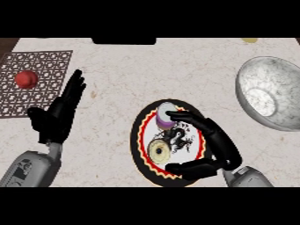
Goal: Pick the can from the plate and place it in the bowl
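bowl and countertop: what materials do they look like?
Bowl: looks like brushed or speckled metal, grey with a bright glint inside; glazed stoneware is possible. Countertop: pale marble-like stone, going by faint veins and a smooth, matte surface.

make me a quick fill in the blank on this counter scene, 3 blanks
1. The can lies on the ____.
2. The bowl holds ____.
3. The red ball sits on the ____, beyond the open left hand.
The right hand reaches around the can.

Missing words: plate; nothing; mat
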